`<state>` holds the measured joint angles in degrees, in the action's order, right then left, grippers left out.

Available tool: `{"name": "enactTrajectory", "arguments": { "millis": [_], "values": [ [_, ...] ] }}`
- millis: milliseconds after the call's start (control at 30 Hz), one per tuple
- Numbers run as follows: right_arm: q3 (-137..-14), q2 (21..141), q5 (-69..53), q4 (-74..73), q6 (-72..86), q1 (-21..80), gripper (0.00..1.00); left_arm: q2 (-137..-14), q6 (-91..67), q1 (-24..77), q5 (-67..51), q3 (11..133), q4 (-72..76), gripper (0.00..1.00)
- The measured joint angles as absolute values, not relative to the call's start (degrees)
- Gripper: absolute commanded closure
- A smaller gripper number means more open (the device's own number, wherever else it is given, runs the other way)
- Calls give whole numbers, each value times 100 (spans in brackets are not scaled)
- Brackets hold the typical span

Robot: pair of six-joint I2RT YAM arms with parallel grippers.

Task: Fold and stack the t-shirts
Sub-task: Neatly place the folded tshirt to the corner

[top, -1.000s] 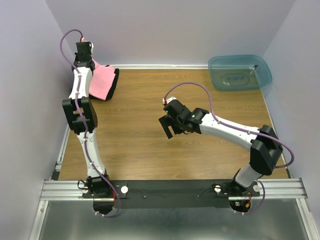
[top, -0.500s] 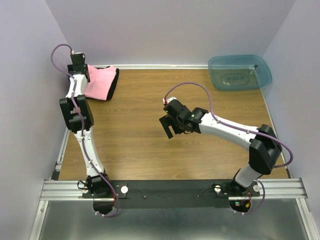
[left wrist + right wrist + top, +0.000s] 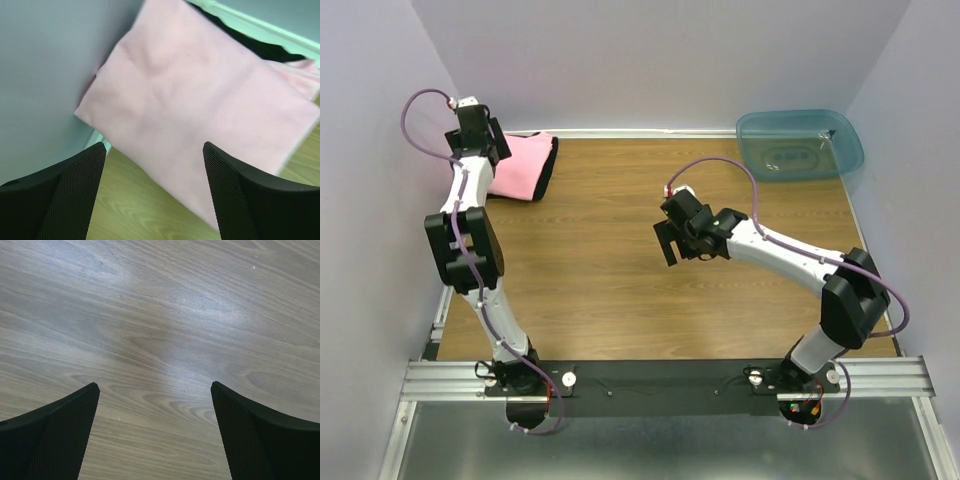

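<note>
Nearest the arms' bases, the right gripper (image 3: 666,246) hangs over the bare middle of the table (image 3: 590,280), jaws wide apart and holding nothing. Its wrist view shows only wood grain between the fingers. Over the past second it has shifted only slightly, toward the far right. The bigger change is at the far left corner. The left gripper (image 3: 472,133) was closed by the shirts a second ago and has since turned at the wrist. It is now just beside the pile, spread open with nothing in it. The pink shirt (image 3: 525,168) lies folded flat on top of the black shirt (image 3: 552,160). The black one shows only as a dark border along its right and far sides. Both shirts rest in that corner, hard against the wall. With both grippers empty and clear, the stack still looks uneven. The blue-green bin (image 3: 760,160) sits at the far right corner.
</note>
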<state>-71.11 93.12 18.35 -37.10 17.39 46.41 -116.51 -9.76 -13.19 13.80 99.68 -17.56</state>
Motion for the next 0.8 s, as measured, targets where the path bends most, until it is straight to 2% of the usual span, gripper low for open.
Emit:
{"name": "enactTrajectory", "arguments": {
  "millis": [167, 400, 667, 800],
  "values": [
    [-6947, 9148, 1868, -3717, 1850, 4637, 0, -10886, -1409, -952, 1487, 8991, -1345, 14],
    [-6702, 8816, 1903, -3717, 2003, 4626, 0, -10831, -1929, -790, 1363, 8388, -1221, 14],
    [-6584, 8621, 1922, -3717, 2141, 4626, 0, -10796, -3050, -596, 1004, 7238, -746, 7],
    [-6495, 8508, 1933, -3715, 2209, 4619, 0, -10534, -3817, -617, 847, 6307, -163, 11]
  ]
}}
